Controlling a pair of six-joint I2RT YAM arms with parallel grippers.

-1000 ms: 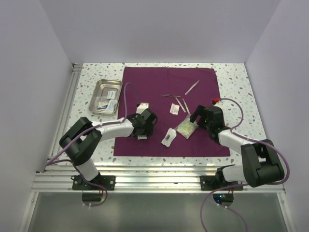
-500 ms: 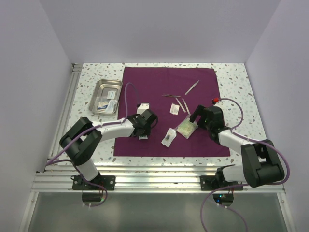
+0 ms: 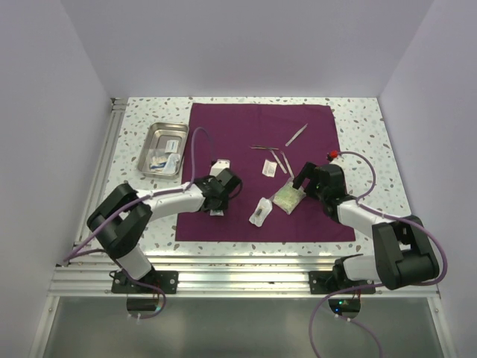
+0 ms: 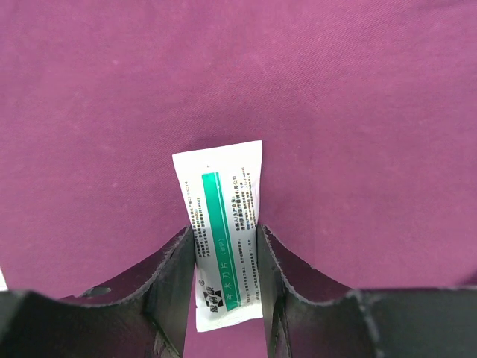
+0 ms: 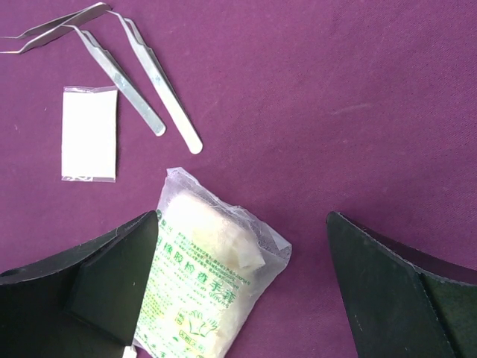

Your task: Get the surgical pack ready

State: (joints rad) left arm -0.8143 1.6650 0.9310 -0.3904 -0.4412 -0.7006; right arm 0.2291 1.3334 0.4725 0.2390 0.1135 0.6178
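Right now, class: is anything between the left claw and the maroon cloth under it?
Yes. A white sachet with a green stripe lies flat on the maroon cloth, directly under the left claw. The claw's fingers sit against the sachet's two long edges, so the claw meets the sachet, not bare cloth.

Our left tool (image 4: 223, 233) points down at a slant, its jaws only a narrow gap apart. Our right tool (image 5: 242, 218) hangs low as well, jaws spread wide.

High rear overview; wrist close-ups onto cloth (image 3: 246, 127)
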